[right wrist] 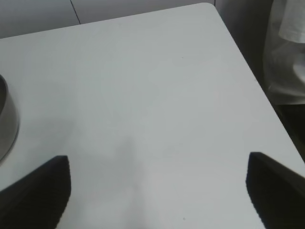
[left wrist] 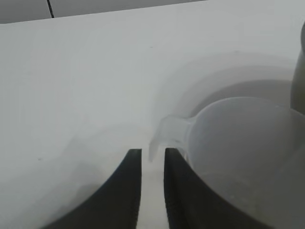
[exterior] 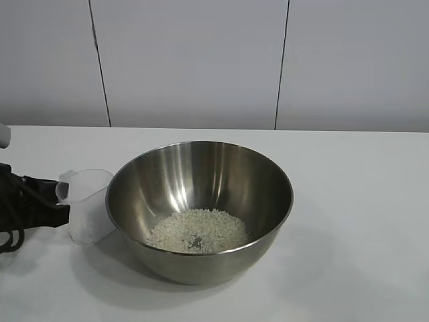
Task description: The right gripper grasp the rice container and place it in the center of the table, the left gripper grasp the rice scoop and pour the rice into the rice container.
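The rice container point(exterior: 194, 168), a wide steel bowl, stands mid-table with a pale heap of rice point(exterior: 198, 230) in its bottom. The clear rice scoop point(exterior: 87, 201) stands upright and empty on the table, close against the bowl's left side. My left gripper point(exterior: 59, 200) is at the scoop's handle. In the left wrist view its jaws point(left wrist: 153, 151) stand a little apart with bare table between them. The handle point(left wrist: 167, 131) sits just past the tips, with the cup point(left wrist: 243, 143) beside one finger. My right gripper point(right wrist: 159, 164) hangs wide open over bare table point(right wrist: 143, 71), away from the bowl's rim point(right wrist: 7, 119).
The white tabletop runs back to a grey panelled wall point(exterior: 194, 60). In the right wrist view the table's corner and side edge point(right wrist: 248, 71) show, with something white point(right wrist: 288, 28) beyond them.
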`<act>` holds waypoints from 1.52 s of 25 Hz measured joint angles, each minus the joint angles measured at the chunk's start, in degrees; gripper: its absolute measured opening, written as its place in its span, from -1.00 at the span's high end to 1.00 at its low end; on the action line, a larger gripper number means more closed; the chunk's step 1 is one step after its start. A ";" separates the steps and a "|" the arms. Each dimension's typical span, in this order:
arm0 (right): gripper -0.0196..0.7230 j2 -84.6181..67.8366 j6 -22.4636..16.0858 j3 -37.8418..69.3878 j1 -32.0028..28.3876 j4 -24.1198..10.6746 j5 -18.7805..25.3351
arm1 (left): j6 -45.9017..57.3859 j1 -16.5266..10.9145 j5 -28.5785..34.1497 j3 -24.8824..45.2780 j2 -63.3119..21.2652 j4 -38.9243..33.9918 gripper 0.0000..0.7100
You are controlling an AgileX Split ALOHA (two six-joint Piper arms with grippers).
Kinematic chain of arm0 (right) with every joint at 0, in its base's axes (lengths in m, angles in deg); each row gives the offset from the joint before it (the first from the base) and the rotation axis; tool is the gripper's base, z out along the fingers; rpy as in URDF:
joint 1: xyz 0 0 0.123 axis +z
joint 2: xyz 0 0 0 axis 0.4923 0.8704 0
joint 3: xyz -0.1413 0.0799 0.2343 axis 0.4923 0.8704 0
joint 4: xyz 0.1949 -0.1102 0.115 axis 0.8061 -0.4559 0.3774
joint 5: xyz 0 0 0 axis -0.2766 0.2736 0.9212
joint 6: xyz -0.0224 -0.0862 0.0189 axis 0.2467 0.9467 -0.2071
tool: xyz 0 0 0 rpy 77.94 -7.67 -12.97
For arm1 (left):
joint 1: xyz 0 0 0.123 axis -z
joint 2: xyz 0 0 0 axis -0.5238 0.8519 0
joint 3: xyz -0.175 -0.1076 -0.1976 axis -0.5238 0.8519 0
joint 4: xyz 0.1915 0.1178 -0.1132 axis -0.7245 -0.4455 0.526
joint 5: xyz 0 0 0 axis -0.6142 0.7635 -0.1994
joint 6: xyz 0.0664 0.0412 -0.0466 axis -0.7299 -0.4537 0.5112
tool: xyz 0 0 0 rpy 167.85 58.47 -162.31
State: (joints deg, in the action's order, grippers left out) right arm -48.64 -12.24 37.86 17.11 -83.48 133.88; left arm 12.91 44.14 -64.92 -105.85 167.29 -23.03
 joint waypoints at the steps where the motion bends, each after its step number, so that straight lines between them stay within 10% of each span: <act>1: -0.92 0.00 0.00 0.00 0.00 0.00 0.00 | 0.00 0.00 0.00 0.58 -0.62 0.00 -0.39; 4: -0.92 0.00 0.00 0.00 0.00 0.00 0.00 | 0.93 0.00 0.00 2.04 -3.56 1.32 -0.78; 10: -0.92 0.00 0.00 0.00 0.00 0.00 -0.01 | 1.53 0.00 6.62 1.18 -13.89 8.12 -0.93; 21: -0.92 0.00 0.00 0.00 0.00 0.00 -0.01 | 2.15 -3.13 85.90 -33.03 -32.29 8.85 -0.93; 25: -0.92 0.00 0.00 0.00 0.00 0.00 -0.01 | 2.09 -9.87 100.74 -46.39 -32.04 9.10 -0.93; 30: -0.92 0.00 0.00 0.00 0.00 0.00 -0.01 | 1.09 -24.94 108.36 -56.40 -31.86 10.55 -0.93; 38: -0.92 0.00 0.00 0.00 0.00 0.00 0.04 | -16.33 -44.07 115.14 -59.72 -35.07 33.27 -0.93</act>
State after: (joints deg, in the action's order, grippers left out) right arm -48.64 -12.24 37.86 17.11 -83.48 133.92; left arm -3.42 0.07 50.22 -165.57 132.22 10.24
